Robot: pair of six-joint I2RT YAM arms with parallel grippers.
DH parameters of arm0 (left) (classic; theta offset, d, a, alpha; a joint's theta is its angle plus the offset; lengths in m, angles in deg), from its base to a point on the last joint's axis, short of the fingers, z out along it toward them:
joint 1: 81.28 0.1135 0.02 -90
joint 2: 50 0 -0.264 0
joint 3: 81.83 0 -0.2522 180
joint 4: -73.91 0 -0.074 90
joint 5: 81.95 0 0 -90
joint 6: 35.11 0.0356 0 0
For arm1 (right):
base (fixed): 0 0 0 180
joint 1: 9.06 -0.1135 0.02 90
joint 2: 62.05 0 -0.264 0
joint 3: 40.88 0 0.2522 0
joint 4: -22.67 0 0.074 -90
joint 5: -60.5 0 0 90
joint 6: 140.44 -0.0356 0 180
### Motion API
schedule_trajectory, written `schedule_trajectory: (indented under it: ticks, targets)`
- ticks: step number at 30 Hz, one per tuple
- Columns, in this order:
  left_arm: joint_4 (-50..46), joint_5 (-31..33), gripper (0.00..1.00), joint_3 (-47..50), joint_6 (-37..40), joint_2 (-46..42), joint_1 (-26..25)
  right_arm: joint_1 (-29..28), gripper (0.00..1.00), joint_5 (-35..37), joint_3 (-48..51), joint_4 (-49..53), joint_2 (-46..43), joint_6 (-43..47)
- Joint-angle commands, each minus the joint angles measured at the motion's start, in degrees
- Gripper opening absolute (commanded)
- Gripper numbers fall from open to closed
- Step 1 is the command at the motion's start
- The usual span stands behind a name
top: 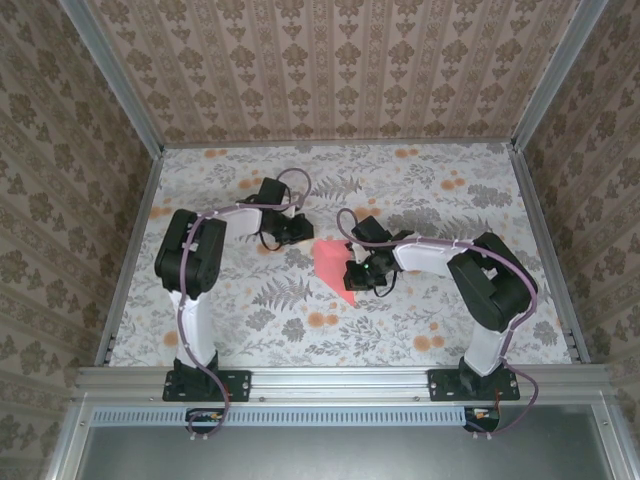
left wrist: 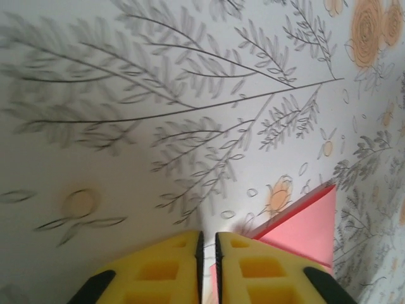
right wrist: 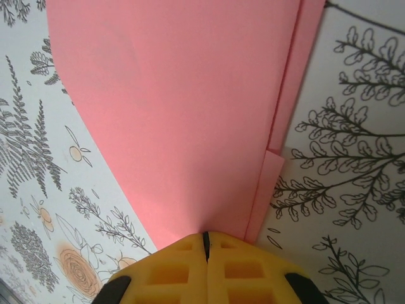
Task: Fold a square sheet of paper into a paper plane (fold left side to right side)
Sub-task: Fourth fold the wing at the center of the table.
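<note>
Right fingers (right wrist: 168,272) pinched shut on folded pink paper (right wrist: 190,114), mid-surface (top: 250,320) between the arms. Left fingers (left wrist: 158,272) a slit apart at its corner; can't tell if gripping. Step: probably setting left-over-right fold. Next: press crease flat, keep edges aligned.

The far strip of the surface (top: 420,165) and its near corners lie free. In the middle the left hand (top: 303,231) and right hand (top: 352,274) crowd close, paper (top: 330,260) between them. Walls (top: 60,150) shut the left, right and far sides.
</note>
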State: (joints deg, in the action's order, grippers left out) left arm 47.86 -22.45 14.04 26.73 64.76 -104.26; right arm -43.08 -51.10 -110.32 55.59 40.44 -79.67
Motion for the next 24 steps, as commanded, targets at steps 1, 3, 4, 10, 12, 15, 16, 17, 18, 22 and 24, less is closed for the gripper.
schedule_trajectory:
  ticks: [1,3,4,10,12,15,16,17,18,22,24]
  targets:
    - [-1.05,3.12,0.21,3.16,1.26,-7.76,2.00,0.14,0.11,2.80,3.30,1.05,-1.32,-2.17]
    - [-1.31,3.43,0.26,5.42,1.10,-11.54,2.07,0.34,0.17,3.22,3.28,-1.05,-3.72,-2.62]
    - [-1.37,3.29,0.28,6.56,0.80,-13.39,2.11,0.51,0.19,3.49,3.16,-1.93,-5.10,-2.58]
    - [4.71,-0.86,0.37,15.48,-5.46,-21.23,0.76,1.95,0.38,8.06,3.52,-3.53,-12.80,-0.34]
    - [7.32,-1.59,0.38,17.69,-7.74,-22.02,-0.64,2.78,0.44,8.59,3.68,-3.21,-14.25,0.84]
    - [11.58,-3.32,0.38,19.75,-11.56,-21.14,-2.53,3.82,0.50,8.54,4.04,-2.73,-15.52,2.24]
    - [12.79,-3.77,0.38,20.19,-12.56,-20.57,-2.77,3.91,0.52,8.38,4.32,-2.86,-15.98,2.63]
    - [14.12,-3.80,0.38,20.59,-13.49,-20.02,-2.79,3.96,0.52,7.98,4.63,-3.19,-16.26,2.98]
    - [15.12,-3.84,0.38,20.87,-14.27,-19.40,-4.77,3.96,0.53,7.49,4.91,-3.56,-16.43,3.32]
    - [17.22,-4.75,0.38,19.22,-15.66,-15.46,-6.81,3.94,0.53,6.71,6.03,-4.46,-16.66,3.42]
    - [17.23,-4.48,0.38,18.36,-15.70,-13.88,-7.42,3.94,0.53,6.64,6.52,-4.71,-17.05,3.37]
